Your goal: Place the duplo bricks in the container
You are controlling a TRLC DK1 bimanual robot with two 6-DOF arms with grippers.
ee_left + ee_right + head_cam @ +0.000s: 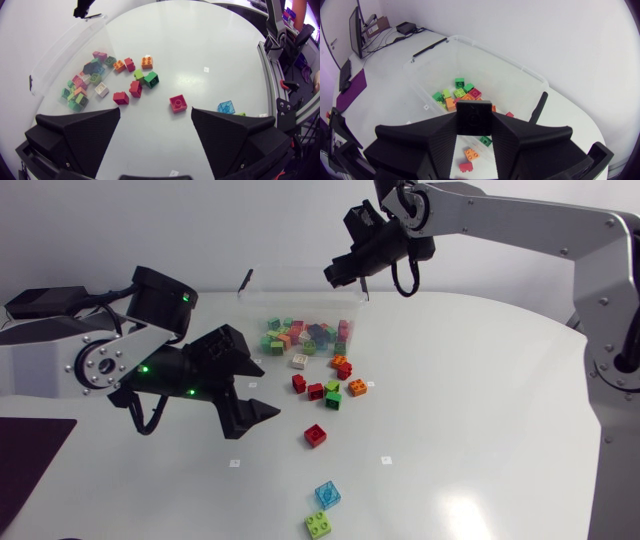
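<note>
From above, our left gripper (262, 390) hangs spread over the table; loose bricks (330, 388) lie just beside the clear container (300, 304); our right gripper (343, 272) hovers above it. At the left wrist, a red brick (177, 103) lies ahead of our spread fingers. At the right wrist, we pinch a black brick (474, 116) above the container, which holds many bricks.

My left arm (60, 355) comes in low from the side. The left gripper (266, 388) hangs well above the table, its jaws spread wide with nothing between them. My right arm (520, 225) reaches in high and angles downward. The right gripper (338, 273) is clamped from both sides on a black brick (474, 116).
</note>
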